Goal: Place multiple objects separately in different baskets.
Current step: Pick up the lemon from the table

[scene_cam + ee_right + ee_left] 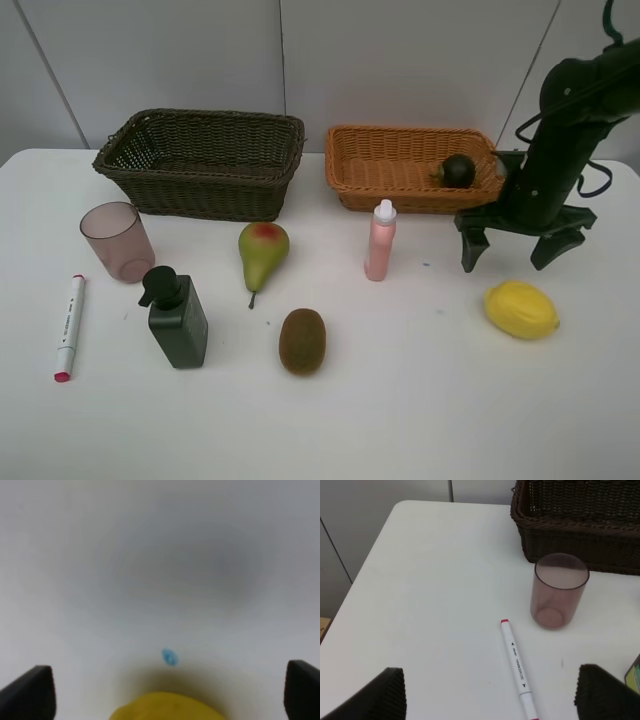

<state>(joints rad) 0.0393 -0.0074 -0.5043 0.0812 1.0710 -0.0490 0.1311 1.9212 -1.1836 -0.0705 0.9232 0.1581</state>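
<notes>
Right pincer (507,262) seemingly just beside lemon (521,309)

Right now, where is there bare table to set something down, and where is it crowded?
Free: the whole front strip nearer than the kiwi and lemon, and the patch between them. Crowded: the left, where cup, marker, pump bottle and pear cluster.

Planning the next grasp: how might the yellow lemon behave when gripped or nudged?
The yellow lemon lies free on the table, so a nudge would probably roll it. Its rounded, tapering shape may slip unless gripped across its middle.
</notes>
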